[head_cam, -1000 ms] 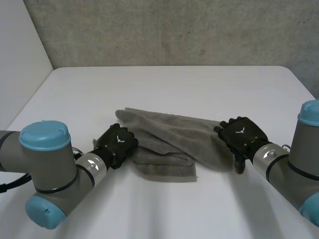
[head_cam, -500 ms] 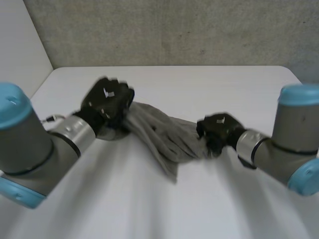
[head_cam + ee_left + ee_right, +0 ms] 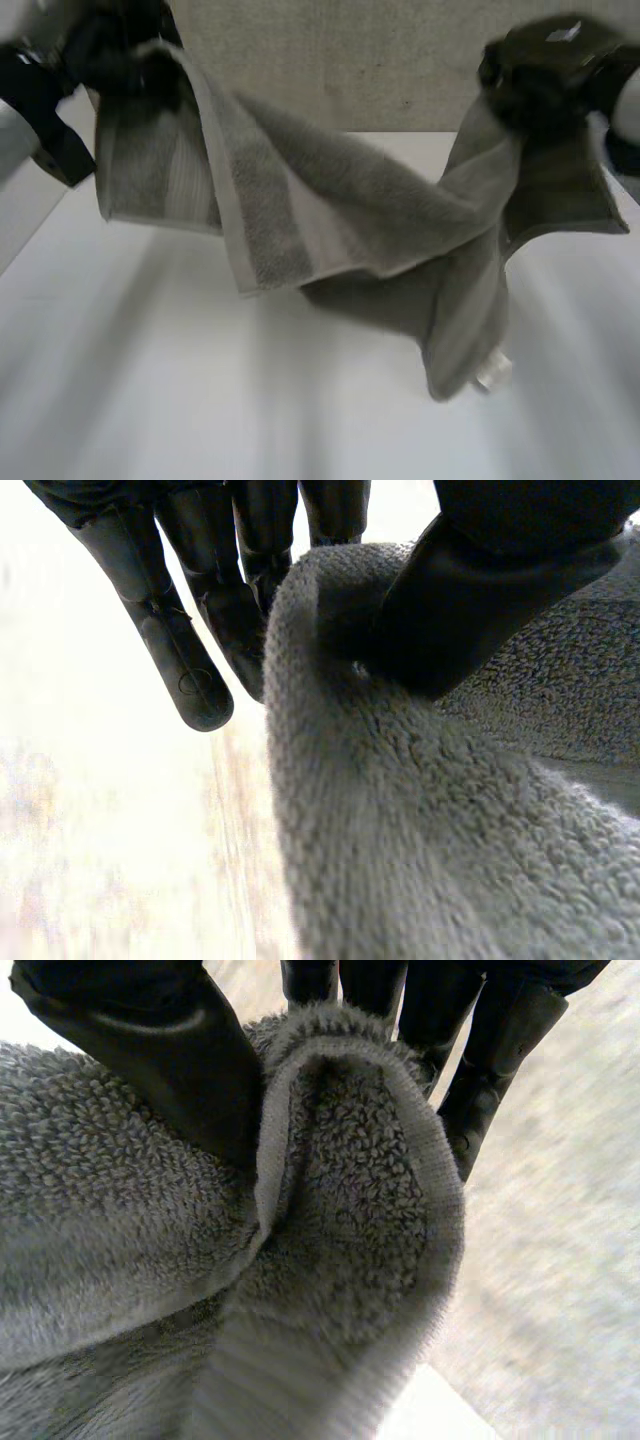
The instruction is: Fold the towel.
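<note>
Pinching one end of the grey terry-cloth towel (image 3: 350, 220) between thumb and fingers, the blurred black left hand (image 3: 120, 50) holds it over the white table (image 3: 120, 400). The black right hand (image 3: 550, 70) pinches the other end. The pale tag (image 3: 490, 372) at the lowest tip is unreadable.

Our head cam looks down over the table (image 3: 120, 400); both wrist cams sit right against the towel (image 3: 330, 210) it shows.

Left hand (image 3: 118, 52), right hand (image 3: 548, 62) aloft, pinched.
</note>
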`<state>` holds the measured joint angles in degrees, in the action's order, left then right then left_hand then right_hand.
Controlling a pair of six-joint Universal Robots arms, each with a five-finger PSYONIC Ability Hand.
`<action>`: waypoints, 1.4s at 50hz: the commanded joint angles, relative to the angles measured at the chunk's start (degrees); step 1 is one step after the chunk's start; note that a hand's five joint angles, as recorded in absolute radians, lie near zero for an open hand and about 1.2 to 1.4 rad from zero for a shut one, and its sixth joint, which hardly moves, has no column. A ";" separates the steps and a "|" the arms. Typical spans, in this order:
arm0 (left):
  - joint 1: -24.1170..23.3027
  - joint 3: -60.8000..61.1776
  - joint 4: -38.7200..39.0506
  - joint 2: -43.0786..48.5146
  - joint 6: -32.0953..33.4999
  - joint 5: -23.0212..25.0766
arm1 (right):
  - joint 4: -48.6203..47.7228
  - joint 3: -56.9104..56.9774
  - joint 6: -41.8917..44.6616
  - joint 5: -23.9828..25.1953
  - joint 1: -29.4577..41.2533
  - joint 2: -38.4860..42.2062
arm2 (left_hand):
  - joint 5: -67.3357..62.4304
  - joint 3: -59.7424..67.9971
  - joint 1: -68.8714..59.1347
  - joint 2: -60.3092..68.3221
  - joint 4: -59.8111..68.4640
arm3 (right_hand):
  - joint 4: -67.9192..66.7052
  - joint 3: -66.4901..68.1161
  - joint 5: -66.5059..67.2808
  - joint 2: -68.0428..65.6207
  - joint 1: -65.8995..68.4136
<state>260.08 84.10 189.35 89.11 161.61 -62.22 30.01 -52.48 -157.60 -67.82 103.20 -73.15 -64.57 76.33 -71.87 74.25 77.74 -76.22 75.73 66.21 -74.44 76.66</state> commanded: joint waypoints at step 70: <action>9.05 -10.27 9.90 40.26 -2.35 0.52 | -19.99 0.01 4.41 -18.40 13.96 25.07 | 28.19 -29.95 25.49 -27.87 -31.36 | 11.12 -10.64 -11.12 9.35 -11.57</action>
<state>269.23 76.23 199.69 124.86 157.35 -60.74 13.34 -52.34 -153.07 -83.15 116.81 -51.16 -55.89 65.76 -64.92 64.39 65.66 -74.42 73.67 64.40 -72.70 74.38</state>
